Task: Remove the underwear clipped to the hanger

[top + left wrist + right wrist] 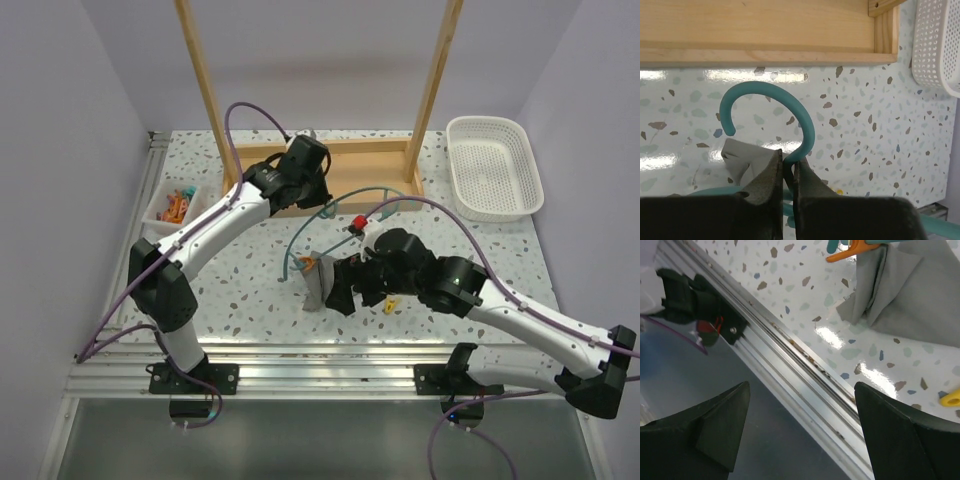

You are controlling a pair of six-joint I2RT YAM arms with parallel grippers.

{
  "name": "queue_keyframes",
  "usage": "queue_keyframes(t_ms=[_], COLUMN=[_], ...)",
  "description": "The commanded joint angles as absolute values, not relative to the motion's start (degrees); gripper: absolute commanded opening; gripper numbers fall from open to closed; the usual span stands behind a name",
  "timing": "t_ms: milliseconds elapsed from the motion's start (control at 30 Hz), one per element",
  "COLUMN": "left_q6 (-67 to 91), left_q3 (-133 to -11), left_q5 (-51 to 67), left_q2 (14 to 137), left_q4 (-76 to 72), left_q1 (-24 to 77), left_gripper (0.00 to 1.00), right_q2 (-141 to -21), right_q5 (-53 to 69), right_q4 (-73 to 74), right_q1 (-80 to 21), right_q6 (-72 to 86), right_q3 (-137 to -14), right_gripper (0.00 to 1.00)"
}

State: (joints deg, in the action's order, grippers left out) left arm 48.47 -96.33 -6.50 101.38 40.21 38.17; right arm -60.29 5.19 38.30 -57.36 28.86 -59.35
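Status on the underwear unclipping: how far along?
Done: left gripper clamps the hanger at its hook's base. In hand: right gripper open beside the underwear. Remaining: orange clip pins the fabric; a yellow clip lies loose on the table.

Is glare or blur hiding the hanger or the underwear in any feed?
Left wrist: white glare strips on the table below the wooden frame, the hanger hook sharp. Right wrist: two glare patches on the table beside the underwear, itself readable. Top external: even light, no glare on either.
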Motion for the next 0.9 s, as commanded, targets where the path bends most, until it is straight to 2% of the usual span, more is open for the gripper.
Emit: queue_keyframes(t_ms=[0, 167, 333, 467, 700, 867], left_q6=[49.56, 55.36, 59.84, 61.61, 62.58, 63.54], left_q3=[-98.43, -98.44, -95.02, -93.52, -94.31, -95.62], left_q5=[-21.51, -34.78, -41.03, -45.95, -50.36, -52.47], left_q2=[96.24, 93.78, 89.66, 88.51, 89.73, 90.7], left_q4=[43.06, 46.49, 46.85, 47.11, 47.28, 48.87], left_q1=[42.26, 48.77, 52.55, 55.54, 60.72, 62.58], left_gripper=[0.0, 0.0, 0.0, 0.0, 0.0, 0.0], right_q2=[-60.38, -59.6, -50.91, -47.99, -51.41, -51.51], right_q5=[1.5, 1.32, -0.35, -3.34, -2.55, -6.49], right_q4=[32.17, 25.6, 7.59, 1.59, -5.62, 1.48], right_q1=[-57.3, -57.3, -57.31, -57.3, -57.3, -57.3], right_q6=[47.26, 65.34, 80.57, 90.32, 95.71, 97.73], right_q3=[-56.26, -50.29, -37.54, -32.88, -31.02, -34.36], right_gripper=[0.89, 0.9, 0.92, 0.95, 0.99, 0.99])
